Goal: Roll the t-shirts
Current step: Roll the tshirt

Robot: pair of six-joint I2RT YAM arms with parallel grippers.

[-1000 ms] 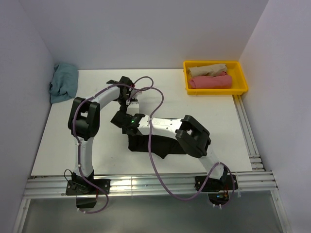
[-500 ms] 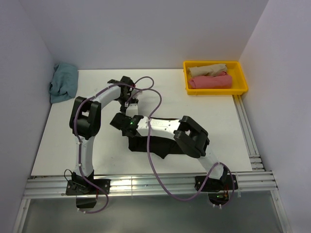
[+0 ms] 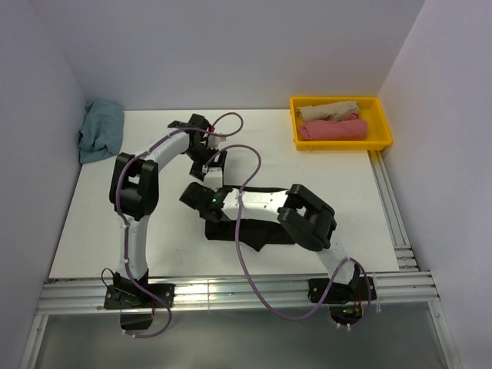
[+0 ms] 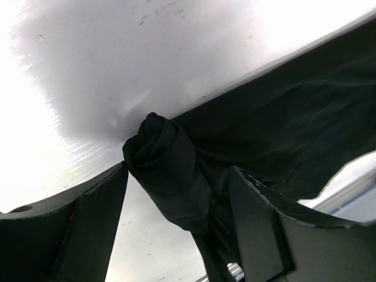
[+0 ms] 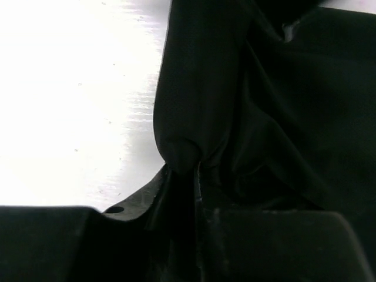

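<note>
- Black shirt (image 3: 246,227) lies mid-table, near edge, part-rolled.
- Left gripper (image 4: 176,217) straddles the roll's end, fingers spread, apparently not squeezing, likely to steady it.
- Right gripper (image 5: 182,176) pinches the roll's other end tight, keeping it wound.
- Rolled shirts (image 3: 332,121) fill the far-right tray (image 3: 380,138); teal shirt (image 3: 100,131) waits far left.

Worktop (image 3: 115,223) bare along left side and near-left corner; open passage there. Centre blocked: black t-shirt (image 3: 254,227) lies under the right arm. Rolled end of the shirt fills the gap between left end effector (image 4: 176,194) fingers. Far-left corner holds teal cloth (image 3: 100,131). Far-right corner holds yellow bin (image 3: 340,142). Bare strip between bin and centre.
</note>
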